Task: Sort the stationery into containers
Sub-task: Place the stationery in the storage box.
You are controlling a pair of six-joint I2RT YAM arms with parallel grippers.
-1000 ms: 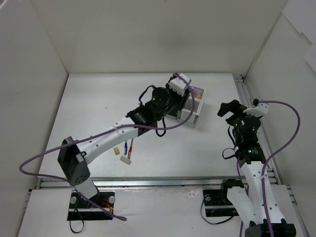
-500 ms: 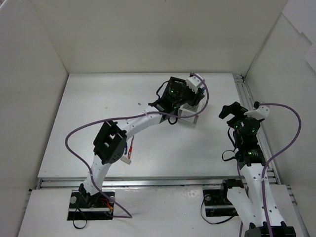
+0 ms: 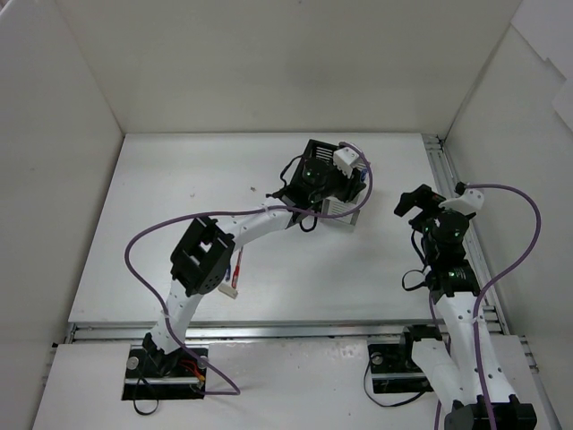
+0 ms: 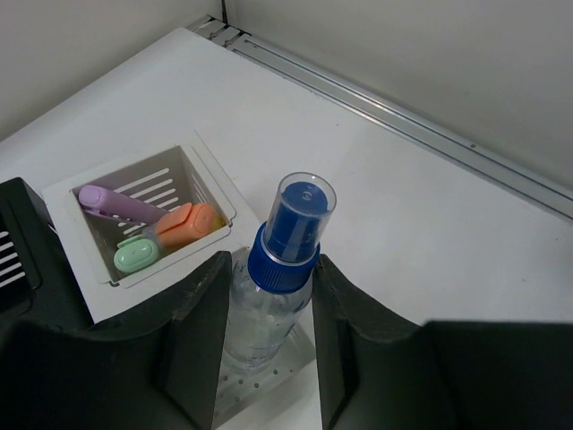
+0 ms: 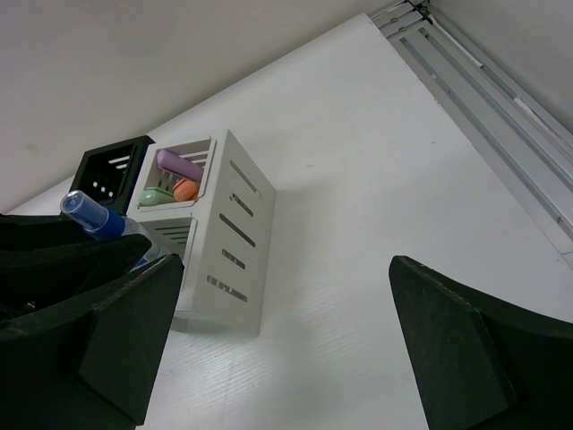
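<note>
My left gripper is shut on the clear blue-capped tube and holds it upright, its base down in a white compartment. The adjoining compartment of the white container holds purple, orange and green markers. The black container stands just beside it. In the top view the left gripper is over the white container. My right gripper is open and empty, to the right of the white container; it also shows in the top view. A red pen and a white eraser lie by the left arm.
White walls close in the table on three sides. A metal rail runs along the right edge and another along the front. The left arm's purple cable loops over the table.
The left arm has lowered its elbow and carried the gripper to the right over the white container. The right arm has barely moved.
</note>
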